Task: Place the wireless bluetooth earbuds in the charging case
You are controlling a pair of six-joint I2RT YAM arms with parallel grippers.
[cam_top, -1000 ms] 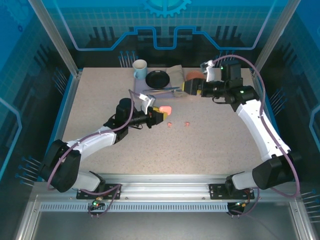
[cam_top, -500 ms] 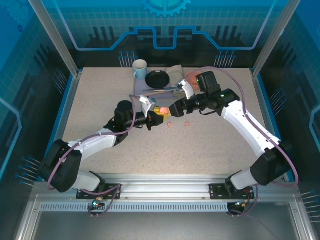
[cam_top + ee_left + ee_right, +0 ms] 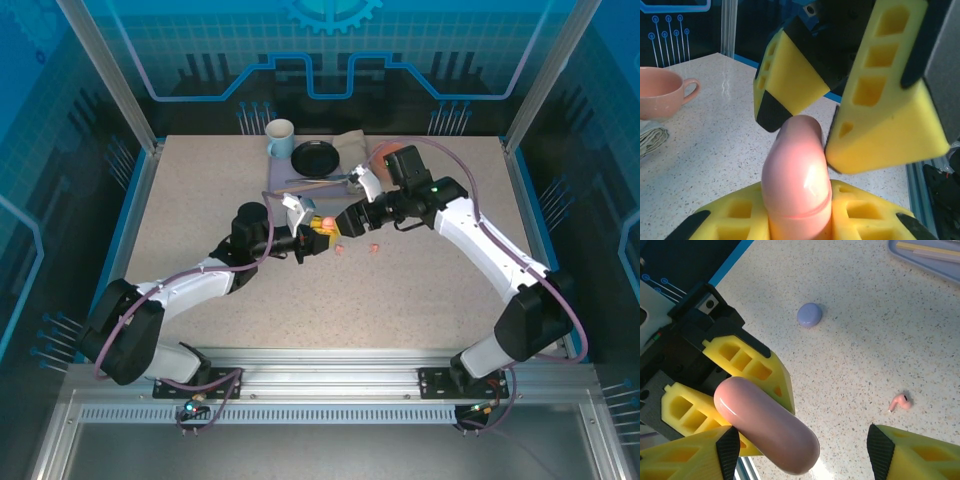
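While the left gripper clamps the pink case mid-frame, the right gripper gapes around its top, probably to open it

No words, brand names or numbers can be read on anything here. The nearest thing to a sign is a pale blue gear emblem printed on the blue back wall, at the upper middle of the top view, with circuit-style lines below it.
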